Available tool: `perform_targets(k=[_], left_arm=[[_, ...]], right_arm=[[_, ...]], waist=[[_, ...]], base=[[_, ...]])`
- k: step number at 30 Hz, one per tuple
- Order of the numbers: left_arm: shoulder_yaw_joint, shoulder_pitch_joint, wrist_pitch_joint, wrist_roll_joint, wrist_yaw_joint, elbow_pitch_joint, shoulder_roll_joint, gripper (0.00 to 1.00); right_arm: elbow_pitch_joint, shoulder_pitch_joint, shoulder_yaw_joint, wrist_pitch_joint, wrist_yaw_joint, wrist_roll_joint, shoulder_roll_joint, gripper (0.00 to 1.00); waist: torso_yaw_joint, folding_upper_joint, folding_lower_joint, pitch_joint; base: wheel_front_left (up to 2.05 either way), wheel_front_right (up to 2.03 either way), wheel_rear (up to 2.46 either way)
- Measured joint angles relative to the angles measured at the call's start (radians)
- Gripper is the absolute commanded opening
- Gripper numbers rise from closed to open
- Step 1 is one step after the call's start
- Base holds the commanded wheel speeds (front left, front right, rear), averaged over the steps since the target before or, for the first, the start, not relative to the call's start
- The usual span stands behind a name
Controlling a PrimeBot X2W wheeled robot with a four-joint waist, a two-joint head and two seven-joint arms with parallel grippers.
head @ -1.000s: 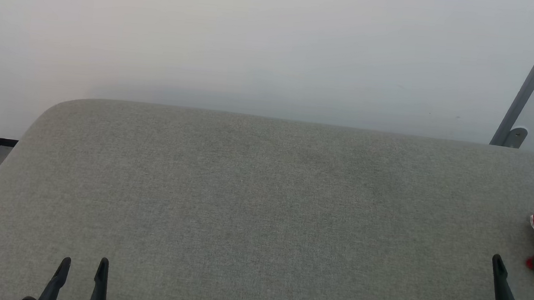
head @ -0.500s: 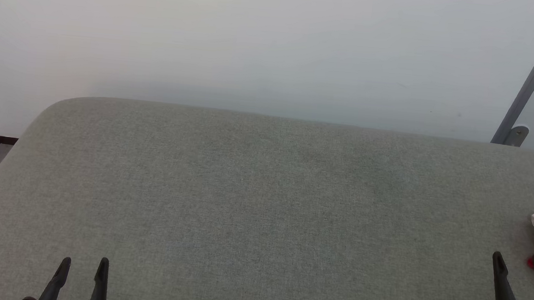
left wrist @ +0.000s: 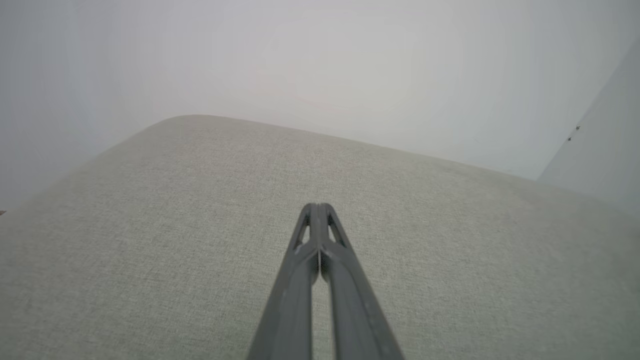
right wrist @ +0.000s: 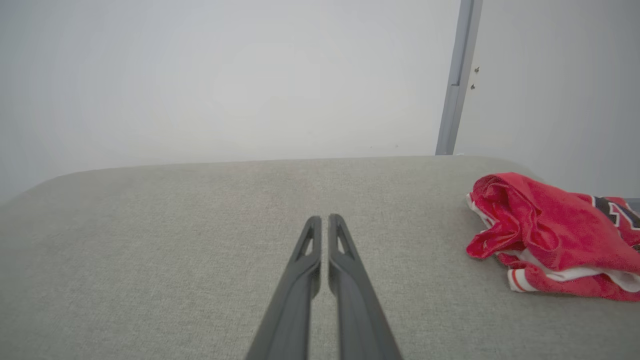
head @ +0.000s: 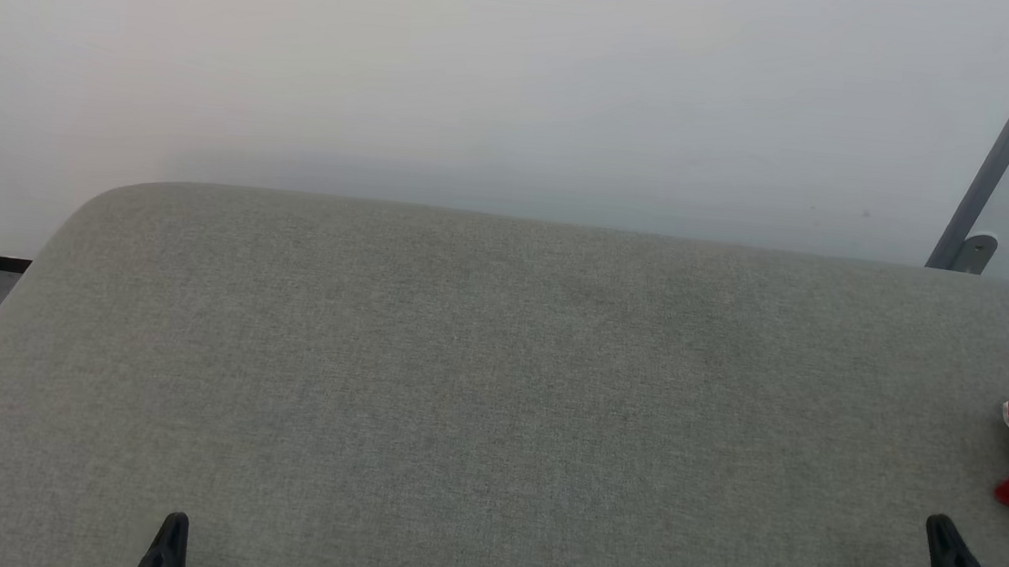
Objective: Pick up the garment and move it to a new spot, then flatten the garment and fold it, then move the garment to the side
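Garment not yet picked up: it sits bunched at the right end of the grey cushion (head: 497, 365), and both grippers are empty.
Left gripper (left wrist: 316, 206) is over the cushion's left front, its tips pressed together on nothing. The right gripper (right wrist: 325, 218) is over the cushion's right front, with a slim gap between its fingers. The garment (right wrist: 545, 235) is a crumpled red heap near the cushion's right edge. Judgement: it is light, limp knit and will drape and sag, so pinch a raised fold at the top of the heap, not the striped hem tucked beneath it.
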Motion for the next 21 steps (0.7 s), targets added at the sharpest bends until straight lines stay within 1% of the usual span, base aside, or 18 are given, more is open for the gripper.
perform_targets(k=[3, 21], left_arm=[[0.0, 0.0, 0.012, -0.028, 0.0, 0.013, -0.011, 0.0], [0.025, -0.066, 0.093, -0.315, 0.0, 0.035, -0.036, 0.0]], right_arm=[[0.02, 0.006, 0.001, 0.009, 0.0, 0.03, 0.014, 0.0], [0.045, -0.049, -0.003, 0.053, 0.0, 0.31, 0.057, 0.0]], waist=[[-0.002, 0.0, 0.0001, 0.002], [-0.012, 0.0, 0.0, 0.019]], base=[[0.0, 0.0, 0.0], [0.0, 0.0, 0.0]])
